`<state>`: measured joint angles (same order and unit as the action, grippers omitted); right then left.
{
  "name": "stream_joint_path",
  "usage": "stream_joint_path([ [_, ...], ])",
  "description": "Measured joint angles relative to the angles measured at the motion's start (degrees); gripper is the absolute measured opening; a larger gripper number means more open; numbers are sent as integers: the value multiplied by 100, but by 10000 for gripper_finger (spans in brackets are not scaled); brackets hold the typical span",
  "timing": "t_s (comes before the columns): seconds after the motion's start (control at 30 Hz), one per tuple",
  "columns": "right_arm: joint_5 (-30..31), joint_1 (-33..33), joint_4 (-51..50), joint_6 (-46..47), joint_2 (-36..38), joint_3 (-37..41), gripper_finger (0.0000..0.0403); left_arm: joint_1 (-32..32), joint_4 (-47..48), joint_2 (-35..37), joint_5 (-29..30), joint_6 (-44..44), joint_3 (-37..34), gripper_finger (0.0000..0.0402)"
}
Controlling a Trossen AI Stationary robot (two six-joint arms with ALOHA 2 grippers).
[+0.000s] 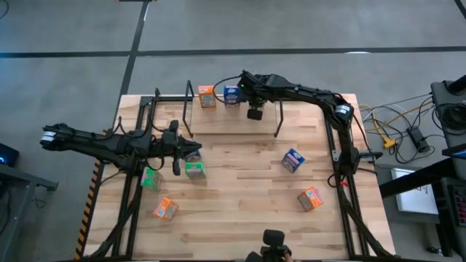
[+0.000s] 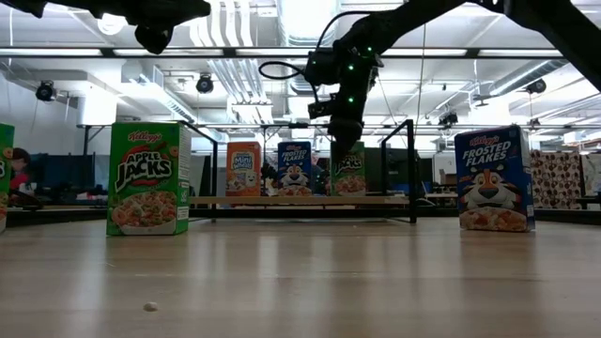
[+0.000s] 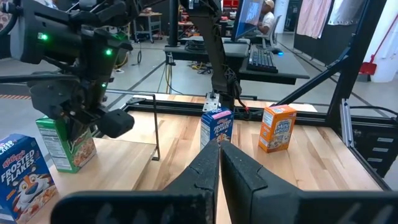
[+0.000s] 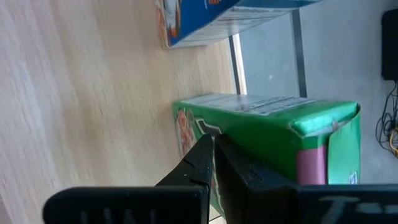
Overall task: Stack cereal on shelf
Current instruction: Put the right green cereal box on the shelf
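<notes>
In the high view, three orange boxes (image 1: 207,95), three blue boxes (image 1: 293,160) and two green boxes (image 1: 151,178) of cereal are being counted, with one shelf (image 1: 278,120) at the table's far edge; the left gripper (image 1: 195,154), shut and empty, is being held just beside a table green box (image 1: 194,170), which could be knocked over if the fingers are not opened first. In the low view, one orange, one blue and one green box are being carried side by side on the shelf; in the right wrist view, the right gripper (image 4: 211,142), closed on nothing, is seemingly being touched against the third green box (image 4: 267,130), so a careless retreat could tip it off.
</notes>
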<state>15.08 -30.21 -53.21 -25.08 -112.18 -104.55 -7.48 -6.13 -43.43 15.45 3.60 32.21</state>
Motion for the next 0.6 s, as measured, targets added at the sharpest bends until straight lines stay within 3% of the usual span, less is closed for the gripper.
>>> stream_joint_path([
  [0.6,1,123,-237,-57,76,0,9,1,-4,-1,-1,0,0,0],
])
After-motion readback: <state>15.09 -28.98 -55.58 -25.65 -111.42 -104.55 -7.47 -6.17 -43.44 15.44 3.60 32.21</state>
